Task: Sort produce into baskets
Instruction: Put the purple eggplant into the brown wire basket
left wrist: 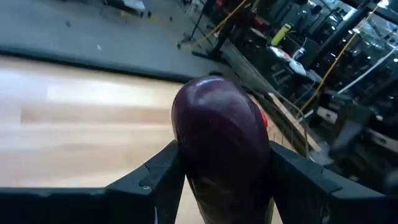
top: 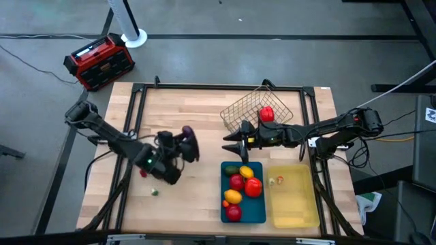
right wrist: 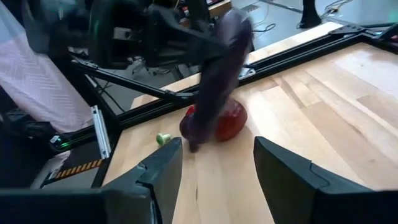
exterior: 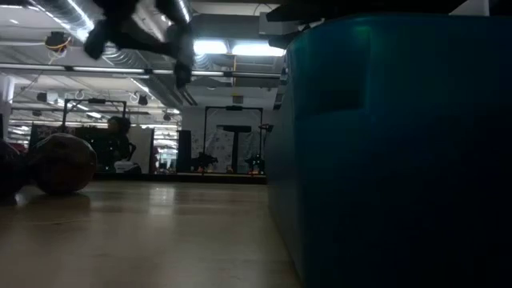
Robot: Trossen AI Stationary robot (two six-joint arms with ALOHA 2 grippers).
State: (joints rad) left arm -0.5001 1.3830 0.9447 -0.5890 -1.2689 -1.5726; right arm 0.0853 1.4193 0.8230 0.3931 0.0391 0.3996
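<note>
I'm holding a dark purple eggplant (left wrist: 221, 149) up off the desk (top: 197, 116) in the left gripper (top: 185, 144).
Its jaws are clamping both sides of the eggplant, left of the blue tray (top: 261, 211). My right gripper (top: 228, 144) is hovering by the wire-mesh basket (top: 245, 105), jaws spread and gripping nothing.

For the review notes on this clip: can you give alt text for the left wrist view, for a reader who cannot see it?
The left gripper holds a dark purple eggplant between its two dark fingers, above the pale wooden table. Behind the eggplant, part of the wire-mesh basket and a bit of something red show, with a cluttered room beyond.
</note>
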